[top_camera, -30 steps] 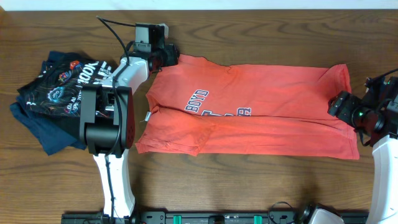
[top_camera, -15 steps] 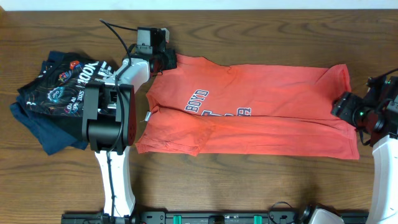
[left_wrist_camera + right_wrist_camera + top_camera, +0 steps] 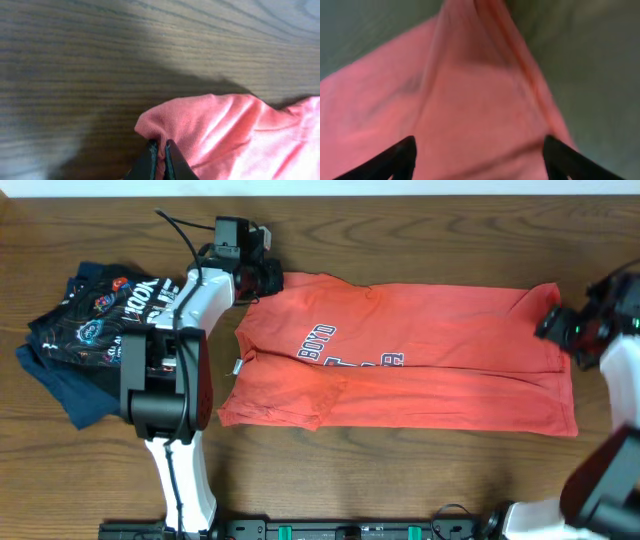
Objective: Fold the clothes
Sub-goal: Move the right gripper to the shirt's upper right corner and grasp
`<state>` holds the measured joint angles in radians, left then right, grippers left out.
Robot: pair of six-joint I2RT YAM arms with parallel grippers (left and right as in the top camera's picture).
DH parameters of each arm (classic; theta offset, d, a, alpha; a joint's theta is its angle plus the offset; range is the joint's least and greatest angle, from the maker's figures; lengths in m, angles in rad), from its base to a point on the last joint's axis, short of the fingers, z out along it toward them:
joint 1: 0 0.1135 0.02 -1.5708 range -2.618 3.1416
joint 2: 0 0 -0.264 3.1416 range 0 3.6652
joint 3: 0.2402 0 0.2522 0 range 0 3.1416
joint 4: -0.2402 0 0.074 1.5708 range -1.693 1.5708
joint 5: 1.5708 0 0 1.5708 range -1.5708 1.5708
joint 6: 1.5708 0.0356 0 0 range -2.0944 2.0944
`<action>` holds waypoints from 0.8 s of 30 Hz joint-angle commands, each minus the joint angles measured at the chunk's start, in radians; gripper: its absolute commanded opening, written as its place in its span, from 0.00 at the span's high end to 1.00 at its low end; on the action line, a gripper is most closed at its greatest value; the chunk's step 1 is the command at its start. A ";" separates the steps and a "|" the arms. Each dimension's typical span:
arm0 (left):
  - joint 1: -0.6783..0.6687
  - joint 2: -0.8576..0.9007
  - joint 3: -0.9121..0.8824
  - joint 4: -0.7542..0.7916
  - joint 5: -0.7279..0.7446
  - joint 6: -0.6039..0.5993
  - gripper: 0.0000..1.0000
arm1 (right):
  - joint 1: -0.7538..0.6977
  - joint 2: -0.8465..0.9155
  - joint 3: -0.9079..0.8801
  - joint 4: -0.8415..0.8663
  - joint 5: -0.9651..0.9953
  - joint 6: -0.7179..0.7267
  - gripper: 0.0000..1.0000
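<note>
Since 1 second ago the right gripper (image 3: 553,322) has shifted a little toward the far right corner of the flat red-orange T-shirt (image 3: 430,370). The left gripper (image 3: 161,146) is pinched on only a thin edge at the far left corner, so lifting could slip the cloth free. The right gripper's fingers stand wide apart over cloth, holding nothing.

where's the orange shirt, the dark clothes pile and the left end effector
orange shirt (image 3: 450,330): overhead view, plain fabric right of the lettering.
dark clothes pile (image 3: 85,330): overhead view, middle of the printed top garment.
left end effector (image 3: 161,147): left wrist view, between the fingertips pinching the shirt's edge.
</note>
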<state>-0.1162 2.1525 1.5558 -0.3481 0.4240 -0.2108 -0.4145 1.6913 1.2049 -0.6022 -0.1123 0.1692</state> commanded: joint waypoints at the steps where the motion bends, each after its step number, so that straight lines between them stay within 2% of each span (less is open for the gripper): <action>1: -0.003 -0.034 0.017 -0.025 0.014 -0.005 0.94 | 0.011 0.126 0.156 0.031 0.011 -0.055 0.18; 8: -0.003 -0.034 0.017 -0.059 0.014 -0.005 0.94 | 0.029 0.390 0.383 0.053 -0.041 -0.055 0.23; 12: -0.003 -0.034 0.017 -0.059 0.013 -0.005 0.94 | 0.039 0.465 0.420 0.084 -0.059 -0.054 0.26; 20: -0.003 -0.034 0.017 -0.059 0.013 -0.005 0.94 | 0.055 0.529 0.421 0.178 -0.060 -0.051 0.40; 22: -0.003 -0.034 0.017 -0.059 0.013 -0.005 0.94 | 0.055 0.533 0.421 0.181 -0.045 -0.051 0.49; 24: -0.003 -0.034 0.017 -0.060 0.013 -0.005 0.94 | 0.055 0.534 0.421 0.181 -0.031 -0.051 0.68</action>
<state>-0.1162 2.1391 1.5562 -0.4011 0.4244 -0.2131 -0.3687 2.2169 1.6035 -0.4240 -0.1608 0.1184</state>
